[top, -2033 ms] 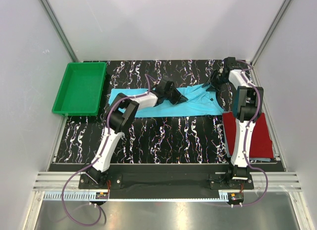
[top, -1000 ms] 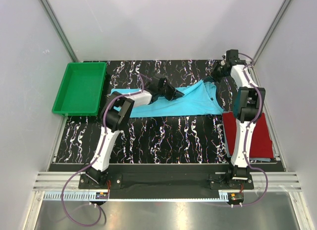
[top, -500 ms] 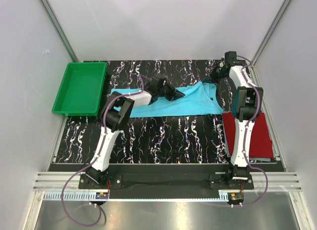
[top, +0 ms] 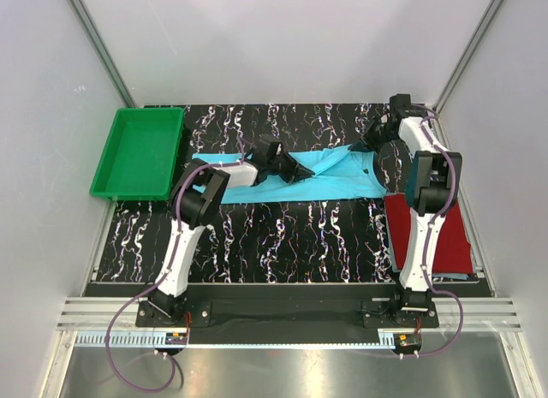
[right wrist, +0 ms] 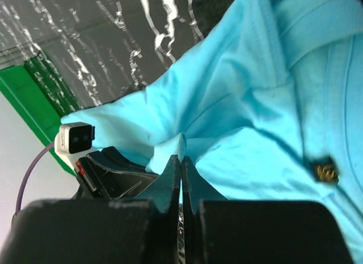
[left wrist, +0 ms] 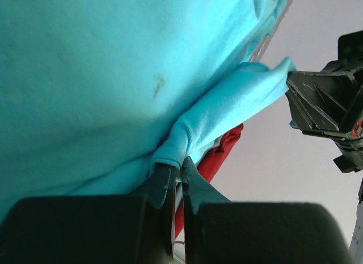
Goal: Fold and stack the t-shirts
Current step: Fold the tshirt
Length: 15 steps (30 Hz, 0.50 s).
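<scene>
From above, we see the turquoise t-shirt [top: 338, 177] spread across the table [top: 282, 235]. The left gripper [top: 297, 169] is at its middle and the right gripper [top: 375, 139] at its far right corner. The dark red t-shirt [top: 449, 235] lies folded at the right edge. At the left wrist, the fingers clamp a thin roll of turquoise cloth. At the right wrist, the fingers pinch a small peak of it, near the neck label [right wrist: 321, 171]. Both bites look shallow to us: an uneven pull could slip the cloth free or skew the fold.
</scene>
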Each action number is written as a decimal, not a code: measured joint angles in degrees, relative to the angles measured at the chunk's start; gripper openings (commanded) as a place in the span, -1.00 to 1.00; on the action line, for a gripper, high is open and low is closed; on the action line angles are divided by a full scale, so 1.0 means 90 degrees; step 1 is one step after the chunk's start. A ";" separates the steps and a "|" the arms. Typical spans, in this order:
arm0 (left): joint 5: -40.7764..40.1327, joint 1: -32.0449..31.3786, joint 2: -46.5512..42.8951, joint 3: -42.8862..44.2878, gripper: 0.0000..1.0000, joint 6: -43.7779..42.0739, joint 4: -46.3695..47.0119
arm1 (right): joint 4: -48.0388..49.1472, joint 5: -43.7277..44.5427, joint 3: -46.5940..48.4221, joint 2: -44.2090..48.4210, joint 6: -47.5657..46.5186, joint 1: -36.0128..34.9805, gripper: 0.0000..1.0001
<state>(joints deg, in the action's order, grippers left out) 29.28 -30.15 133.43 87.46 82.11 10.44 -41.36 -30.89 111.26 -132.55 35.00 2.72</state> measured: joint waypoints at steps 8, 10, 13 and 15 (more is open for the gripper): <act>0.0197 -0.0034 -0.0306 -0.0066 -0.92 0.0007 0.0049 | -0.0007 0.0136 -0.0544 0.0629 -0.0061 0.0002 -0.98; 0.0260 -0.0066 -0.0321 -0.0068 -0.92 0.0012 0.0070 | 0.0000 0.0185 -0.0668 0.0675 -0.0095 0.0002 -0.99; 0.0330 -0.0119 -0.0321 -0.0138 -0.91 0.0053 0.0121 | -0.0007 0.0221 -0.0845 0.0687 -0.0131 0.0005 -0.98; 0.0374 -0.0175 -0.0321 -0.0240 -0.90 0.0073 0.0148 | -0.0007 0.0272 -0.0971 0.0690 -0.0160 0.0019 -0.98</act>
<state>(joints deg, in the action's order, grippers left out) 32.64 -31.73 130.54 85.30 82.76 11.77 -41.43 -28.45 102.52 -126.34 33.56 2.90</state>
